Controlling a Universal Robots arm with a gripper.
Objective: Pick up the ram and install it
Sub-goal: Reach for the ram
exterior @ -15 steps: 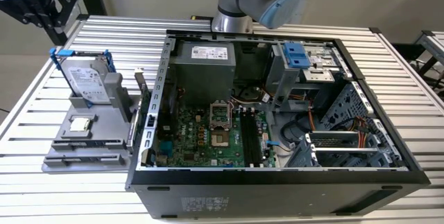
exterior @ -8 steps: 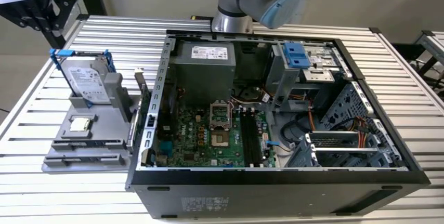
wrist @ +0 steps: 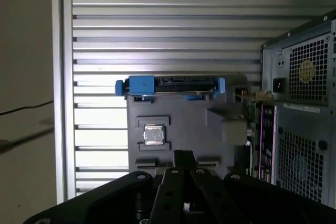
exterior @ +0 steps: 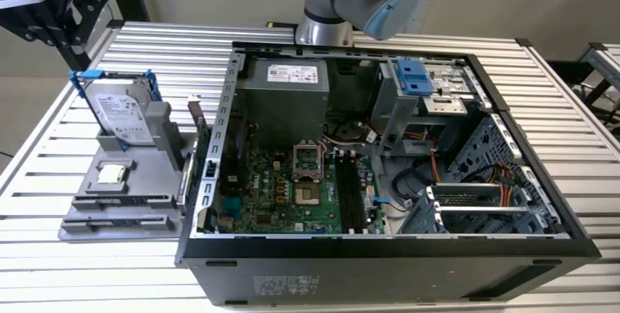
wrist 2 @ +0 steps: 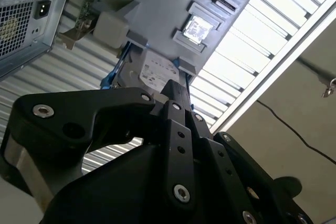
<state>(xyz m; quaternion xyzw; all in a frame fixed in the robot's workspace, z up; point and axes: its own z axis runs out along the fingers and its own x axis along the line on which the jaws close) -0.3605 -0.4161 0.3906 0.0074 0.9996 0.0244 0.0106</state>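
The jaws look closed, fingertips together with nothing visible between them. The gripper hangs well above the grey holder, which sits on the slatted table beside the open computer case. As best I can judge, the ram is the thin dark strip standing on edge in the long slot at the holder's end farthest from the hard drive. I cannot make it out for certain. In the first wrist view the fingertips line up over that same end, just past the small square chip.

The step in hand looks like the approach to the pick. Doing it well calls for:

- Opening the jaws wide enough to pass the stick's thickness before going down.
- Turning the wrist so the pads face the stick's flat sides.
- Centring on its middle so it lifts level.
- Coming straight down, since a slanted path risks the chip on one side and the green card standing next to the holder.
- Gripping firmly but gently, because a thin board flexes and can tip in its slot.
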